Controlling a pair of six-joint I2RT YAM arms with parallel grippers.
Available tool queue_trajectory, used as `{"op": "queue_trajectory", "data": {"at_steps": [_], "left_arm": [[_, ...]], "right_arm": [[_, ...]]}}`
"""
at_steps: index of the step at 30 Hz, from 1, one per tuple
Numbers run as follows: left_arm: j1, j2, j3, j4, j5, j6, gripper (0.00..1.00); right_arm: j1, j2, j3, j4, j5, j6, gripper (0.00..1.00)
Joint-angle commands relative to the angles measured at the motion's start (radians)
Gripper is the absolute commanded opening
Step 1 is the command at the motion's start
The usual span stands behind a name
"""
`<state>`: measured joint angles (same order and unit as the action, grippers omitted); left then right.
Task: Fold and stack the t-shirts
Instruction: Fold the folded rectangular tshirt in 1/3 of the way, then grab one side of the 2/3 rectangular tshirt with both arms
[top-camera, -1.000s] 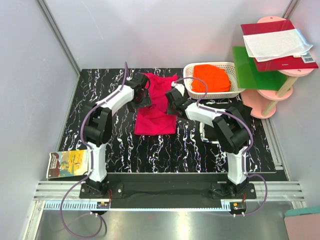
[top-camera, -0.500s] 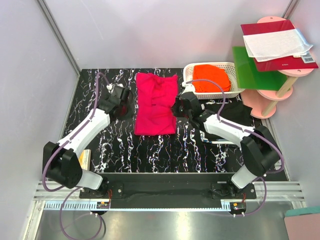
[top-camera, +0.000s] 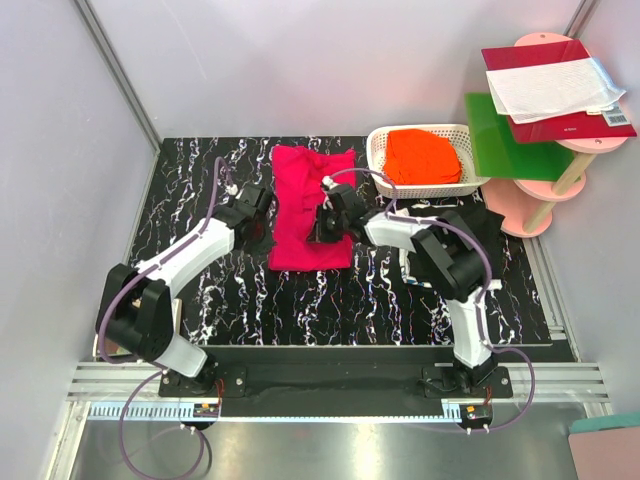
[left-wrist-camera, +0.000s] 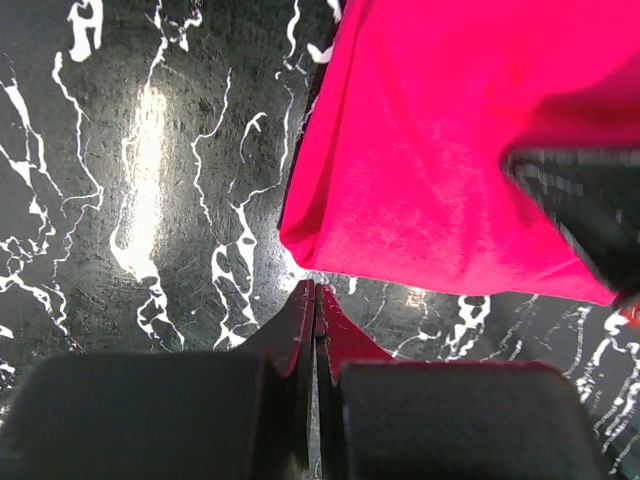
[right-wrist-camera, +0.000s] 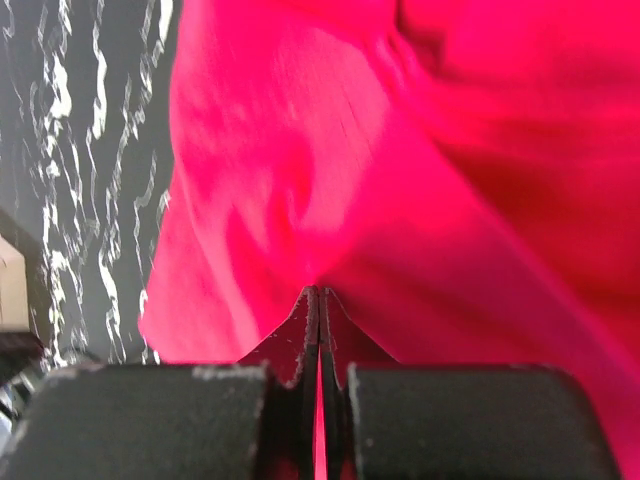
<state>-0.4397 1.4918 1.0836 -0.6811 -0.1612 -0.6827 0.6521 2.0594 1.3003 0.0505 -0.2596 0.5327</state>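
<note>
1. Magenta-pink cloth is the centre of it: the pink t-shirt (top-camera: 312, 205) lies as a long folded strip on the marbled table (top-camera: 210, 170), running from the far edge toward the arms.
2. The left gripper (left-wrist-camera: 315, 297) has its fingers pressed together with nothing between them. It sits low over bare table, just off the shirt's left edge.
3. The right gripper (right-wrist-camera: 318, 297) is also closed, tips down on the pink cloth. I cannot tell whether a pinch of fabric is caught in them.
4. The orange t-shirt (top-camera: 422, 157) sits bunched in the white basket (top-camera: 378, 140). The black t-shirt (top-camera: 487, 225) lies to the right, partly under the right arm.
5. To my eye the main risk is dragging. Closed tips sliding across soft cloth would rumple the strip and undo the fold.
6. The two grippers are near each other across a narrow shirt, so an inward move by either could knock them together.
7. The right arm's elbow and cable hang over the black shirt and could snag it.
8. There is open table to the left and near side. The basket crowds the far right.
</note>
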Motion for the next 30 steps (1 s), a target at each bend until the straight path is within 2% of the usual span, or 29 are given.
{"op": "queue_trajectory", "data": {"at_steps": [1,4,8,11,13,14,15,16,17,18,19,21,23,26,30], "left_arm": [[0.001,0.025,0.027,0.034,-0.006,-0.006,0.0],[-0.001,0.038,0.029,0.035,-0.003,-0.006,0.0],[0.001,0.054,0.019,0.044,-0.001,-0.011,0.0],[-0.001,0.064,0.006,0.064,0.023,-0.012,0.0],[-0.001,0.05,-0.019,0.083,0.035,-0.008,0.02],[-0.001,0.041,-0.028,0.101,0.043,-0.006,0.1],[-0.001,0.026,-0.037,0.107,0.043,-0.006,0.16],[-0.001,0.018,-0.057,0.115,0.043,-0.006,0.3],[-0.001,0.013,-0.068,0.138,0.045,-0.008,0.6],[-0.001,0.005,-0.077,0.144,0.042,-0.012,0.74],[0.001,0.007,-0.091,0.15,0.042,-0.017,0.84],[0.002,0.027,-0.097,0.167,0.054,-0.023,0.94],[0.002,0.06,-0.103,0.187,0.069,-0.035,0.95],[0.004,0.113,-0.102,0.201,0.081,-0.057,0.91],[0.006,0.177,-0.091,0.201,0.077,-0.078,0.85]], "right_arm": [[0.003,0.062,0.149,-0.017,-0.012,-0.007,0.0],[0.003,0.088,0.214,-0.021,0.074,-0.016,0.0],[0.003,0.111,0.27,-0.046,0.286,-0.049,0.0],[0.004,0.056,0.226,-0.038,0.423,-0.095,0.0],[0.006,-0.059,0.118,0.0,0.479,-0.118,0.08],[0.006,-0.108,0.075,0.011,0.484,-0.135,0.3],[0.006,-0.211,0.029,0.018,0.491,-0.135,0.47],[0.003,-0.264,-0.061,0.02,0.502,-0.126,0.65],[0.003,-0.315,-0.106,0.02,0.5,-0.1,0.76],[0.003,-0.406,-0.151,0.017,0.5,-0.085,0.95],[0.001,-0.447,-0.23,0.0,0.481,-0.062,1.0],[-0.008,-0.542,-0.33,-0.014,0.435,-0.002,1.0],[-0.008,-0.582,-0.383,-0.024,0.382,0.06,1.0],[-0.008,-0.605,-0.452,-0.028,0.321,0.122,0.97],[-0.006,-0.547,-0.484,-0.02,0.283,0.15,0.94]]}}
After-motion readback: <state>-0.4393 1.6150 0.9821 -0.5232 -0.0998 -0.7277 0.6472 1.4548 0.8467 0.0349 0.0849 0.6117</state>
